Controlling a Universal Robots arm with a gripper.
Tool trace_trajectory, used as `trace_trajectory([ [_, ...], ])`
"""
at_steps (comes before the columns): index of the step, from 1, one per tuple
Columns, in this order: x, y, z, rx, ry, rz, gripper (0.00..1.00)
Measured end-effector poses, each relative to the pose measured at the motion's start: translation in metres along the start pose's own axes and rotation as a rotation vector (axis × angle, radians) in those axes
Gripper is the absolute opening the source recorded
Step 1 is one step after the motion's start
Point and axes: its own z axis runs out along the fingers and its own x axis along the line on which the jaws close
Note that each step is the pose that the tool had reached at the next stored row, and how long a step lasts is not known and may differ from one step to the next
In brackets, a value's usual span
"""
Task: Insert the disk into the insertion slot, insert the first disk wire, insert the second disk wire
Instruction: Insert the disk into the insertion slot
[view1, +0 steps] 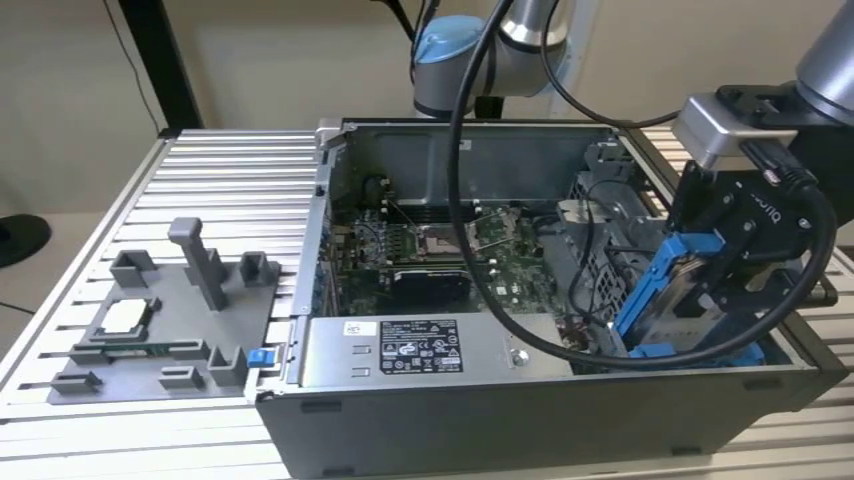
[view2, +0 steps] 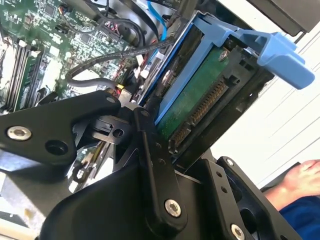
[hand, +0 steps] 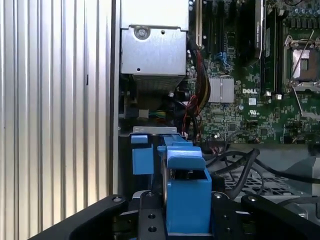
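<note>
- At the exterior view's right near corner of the open computer case (view1: 534, 420), the gripper (view1: 731, 265) hangs over the slot (view1: 701, 352), its fingers clamped on the disk (view1: 674, 290).
- Position: the disk sits between the fingers, directly above the slot and close to it. Whether its lower end has entered the blue rails cannot be told.
- Orientation: the disk stands on edge with its long axis steep. The upper end leans toward the exterior view's right and the lower end points down into the case corner.
- Appearance: a bright blue frame (hand: 187, 197) wraps a metal body. The second wrist view shows a green circuit board (view2: 197, 102) with a bare row of connector pins.
- Judgement: the first step is in hand. The disk is not yet seated and no wire is fitted.
- Surroundings: a labelled power supply box (view1: 400, 350) lies along the case's near side. A grey tray (view1: 160, 330) rests on the slatted table (view1: 227, 180), well apart at the exterior view's left. A black cable (view1: 457, 170) loops across the case. A person's hand (view2: 300, 182) shows beyond the gripper.
</note>
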Motion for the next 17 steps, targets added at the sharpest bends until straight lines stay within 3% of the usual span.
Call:
trace_trajectory([
  [17,0.0001,-0.0001,0.0011,0.0,0.0001,0.0,0.0],
])
